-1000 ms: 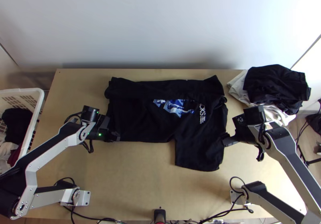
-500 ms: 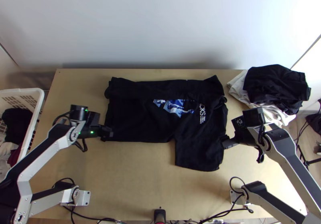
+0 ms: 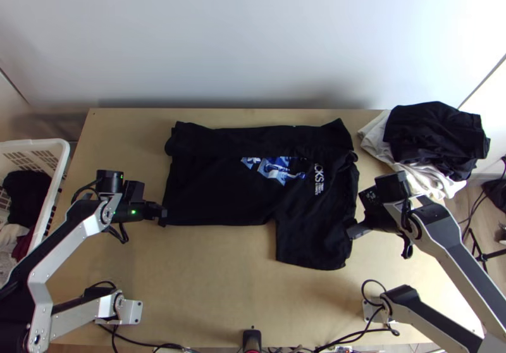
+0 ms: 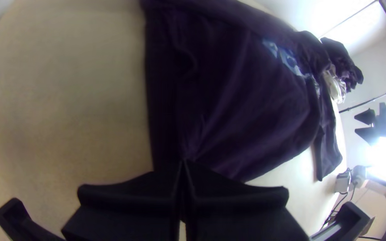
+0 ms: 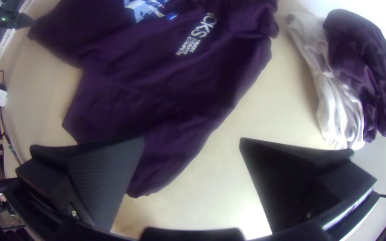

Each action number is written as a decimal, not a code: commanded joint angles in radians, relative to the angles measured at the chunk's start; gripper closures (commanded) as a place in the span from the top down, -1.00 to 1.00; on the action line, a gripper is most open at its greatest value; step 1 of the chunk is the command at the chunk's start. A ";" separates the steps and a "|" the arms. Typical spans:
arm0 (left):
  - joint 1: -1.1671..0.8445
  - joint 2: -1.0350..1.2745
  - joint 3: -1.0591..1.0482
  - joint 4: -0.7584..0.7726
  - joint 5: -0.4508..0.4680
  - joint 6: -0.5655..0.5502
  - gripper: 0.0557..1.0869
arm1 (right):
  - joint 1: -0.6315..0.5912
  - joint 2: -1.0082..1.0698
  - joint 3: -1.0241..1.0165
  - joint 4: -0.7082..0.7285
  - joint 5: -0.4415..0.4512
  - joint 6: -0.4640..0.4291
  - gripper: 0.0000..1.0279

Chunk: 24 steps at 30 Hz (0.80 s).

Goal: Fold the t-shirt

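T-shirt (image 3: 218, 191) on table (image 3: 209, 283), left of clothes (image 3: 436, 135)

Left claw (image 3: 162, 214) sits farther left than before, closer to white basket (image 3: 62, 154). Near left corner of t-shirt (image 3: 215, 195) shifts outward with it, side edge now slanting. Right claw (image 3: 357, 231) sits slightly closer to near edge of surface (image 3: 209, 290).

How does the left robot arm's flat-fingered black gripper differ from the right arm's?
The left gripper is closed, pinching the printed black t-shirt; the right gripper is open, its fingers apart. The left gripper is at the shirt's left edge, the right gripper at its sleeve end. Both have flat black fingers.
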 commanded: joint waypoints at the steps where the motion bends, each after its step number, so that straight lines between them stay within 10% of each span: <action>1: 0.046 0.097 -0.012 0.070 0.000 0.018 -0.93 | 0.014 0.000 -0.009 -0.011 -0.001 0.000 0.91; 5: 0.069 0.119 0.008 0.122 0.000 0.014 -0.82 | 0.016 -0.002 -0.017 -0.019 -0.002 0.000 0.91; 10: 0.088 0.137 0.052 0.088 0.000 0.012 0.65 | 0.016 -0.003 -0.018 -0.020 -0.002 0.000 0.91; 24: 0.048 -0.041 0.048 -0.157 0.027 0.052 0.75 | 0.017 -0.014 -0.018 -0.028 -0.002 0.000 0.91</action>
